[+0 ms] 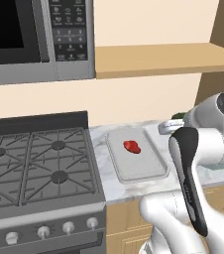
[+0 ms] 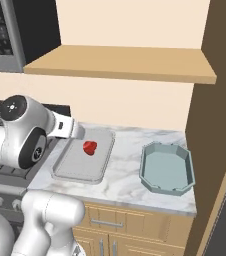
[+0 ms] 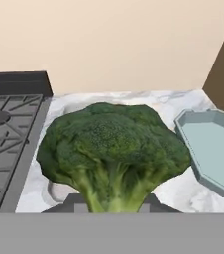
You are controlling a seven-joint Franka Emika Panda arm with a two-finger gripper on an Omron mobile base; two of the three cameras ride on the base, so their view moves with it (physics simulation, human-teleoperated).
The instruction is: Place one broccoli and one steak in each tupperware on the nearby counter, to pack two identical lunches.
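Step in hand: carrying 1 broccoli (image 3: 113,149), clamped in the closed gripper (image 3: 111,206) above the table (image 2: 125,170). Grey tray (image 2: 70,172), at the table's stove end, holds 1 steak (image 2: 90,147). Teal tray (image 2: 166,168) sits beside it. Next move, by judgement: lower broccoli into a tray, release.

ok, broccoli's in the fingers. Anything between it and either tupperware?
Nothing visible. In the hand view the broccoli is held above the counter. The grey tray holds one red steak toward its back, the rest bare. The teal tupperware looks empty, with open marble between the two.
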